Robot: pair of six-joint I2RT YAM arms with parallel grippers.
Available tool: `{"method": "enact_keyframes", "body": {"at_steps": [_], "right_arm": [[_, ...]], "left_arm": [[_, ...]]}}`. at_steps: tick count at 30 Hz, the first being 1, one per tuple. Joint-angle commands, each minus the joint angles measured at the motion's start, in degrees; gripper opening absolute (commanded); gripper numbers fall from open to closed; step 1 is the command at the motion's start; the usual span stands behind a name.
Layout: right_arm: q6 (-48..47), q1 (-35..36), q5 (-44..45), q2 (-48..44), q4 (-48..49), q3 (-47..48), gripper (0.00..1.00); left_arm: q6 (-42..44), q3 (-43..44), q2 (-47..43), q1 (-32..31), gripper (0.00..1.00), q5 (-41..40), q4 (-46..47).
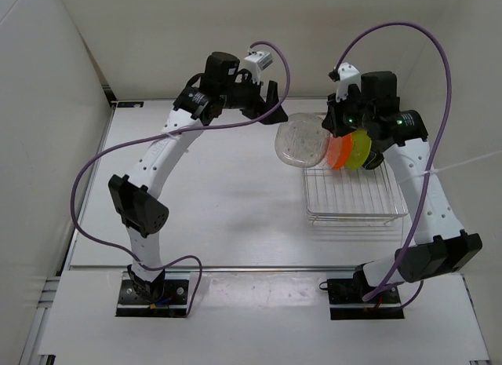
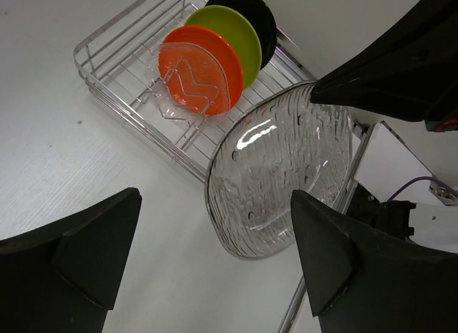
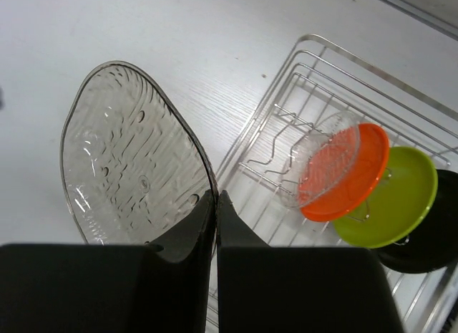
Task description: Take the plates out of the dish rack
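Observation:
My right gripper (image 3: 216, 193) is shut on the rim of a clear ribbed plate (image 3: 129, 154) and holds it tilted in the air just left of the dish rack (image 1: 353, 200). That plate also shows in the top view (image 1: 302, 141) and the left wrist view (image 2: 286, 175). In the rack (image 3: 300, 75) a second, smaller clear plate (image 3: 325, 161), an orange plate (image 3: 358, 175), a yellow-green plate (image 3: 393, 204) and a black plate (image 3: 429, 240) stand in a row. My left gripper (image 1: 263, 110) is open and empty, close to the held plate's left side, apart from it.
White walls close in the table on the left and at the back. The rack (image 2: 122, 68) sits at the right of the table, its front half free of dishes. The purple cable (image 1: 439, 59) loops above the right arm.

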Motion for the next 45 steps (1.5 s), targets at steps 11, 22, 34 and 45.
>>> {"method": "enact_keyframes", "body": {"at_steps": [11, 22, 34, 45], "right_arm": [[3.7, -3.7, -8.7, -0.5, 2.3, 6.4, 0.0], [3.7, -3.7, -5.3, 0.1, 2.8, 4.7, 0.0], [3.7, -3.7, -6.8, 0.1, 2.8, 2.3, 0.58], [3.7, -4.9, 8.3, 0.1, 4.0, -0.1, 1.0]], "left_arm": [[-2.0, -1.0, 1.3, -2.0, 0.76, 2.5, 0.7], [-0.9, -1.6, 0.8, -2.6, 0.47, -1.5, 1.2], [-0.4, -6.4, -0.9, -3.1, 0.11, -5.2, 1.2], [-5.4, -27.1, -3.3, 7.9, 0.11, -5.6, 7.8]]}}
